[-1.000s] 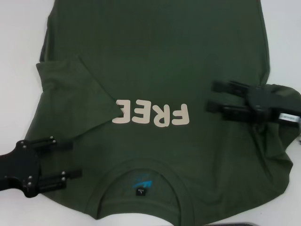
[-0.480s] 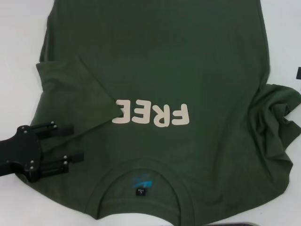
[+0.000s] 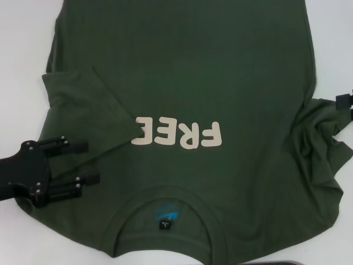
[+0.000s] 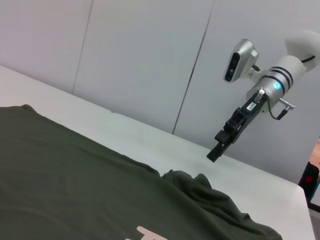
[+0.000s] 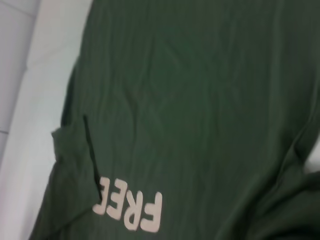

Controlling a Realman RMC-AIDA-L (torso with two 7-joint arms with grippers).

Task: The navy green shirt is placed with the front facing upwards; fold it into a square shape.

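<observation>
The navy green shirt lies front up on the white table, its cream lettering upside down to me and its collar nearest me. The left sleeve is folded inward onto the chest, over the edge of the lettering. The right sleeve sits in a crumpled heap. My left gripper is open over the shirt's left shoulder, with nothing between its fingers. Only a tip of my right gripper shows at the right edge. The left wrist view shows the right gripper raised above the table beyond the crumpled sleeve.
Bare white table shows on both sides of the shirt. A dark object peeks in at the near edge. Grey wall panels stand behind the table's far side.
The right gripper has pulled off the shirt's right side to the frame edge, leaving the sleeve crumpled. The left gripper has shifted slightly farther from me over the left shoulder.
</observation>
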